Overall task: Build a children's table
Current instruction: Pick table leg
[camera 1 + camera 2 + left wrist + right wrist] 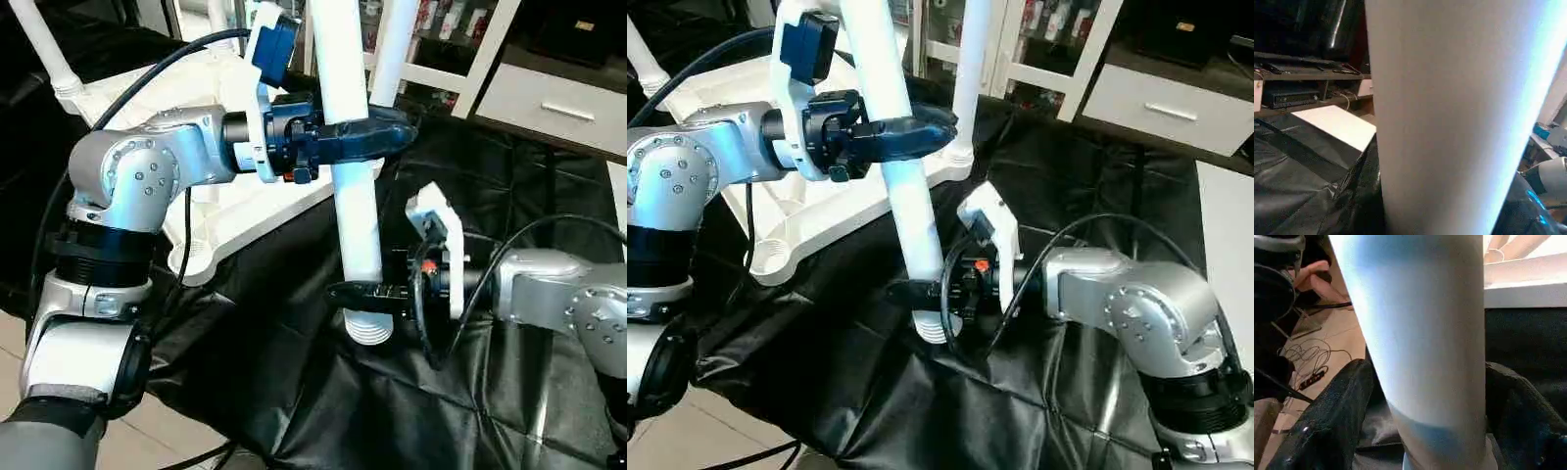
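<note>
A long white table leg (353,196) stands nearly upright over the black cloth, ribbed end (367,328) down. My left gripper (377,137) is shut on its middle, coming in from the left. My right gripper (367,292) reaches in from the right just above the ribbed end. In the right wrist view its black fingers (1337,421) stand close on either side of the leg (1420,342), still open. The white tabletop (245,206) lies underside up at the back left, with an empty round corner socket (774,257). Two more legs (49,49) (392,49) stand in its far corners.
Black cloth (323,401) covers the work surface and drapes over its near edge towards the floor (167,431). White shelves and a drawer unit (558,98) stand at the back right. A person's bare skin shows at the upper left in the right wrist view.
</note>
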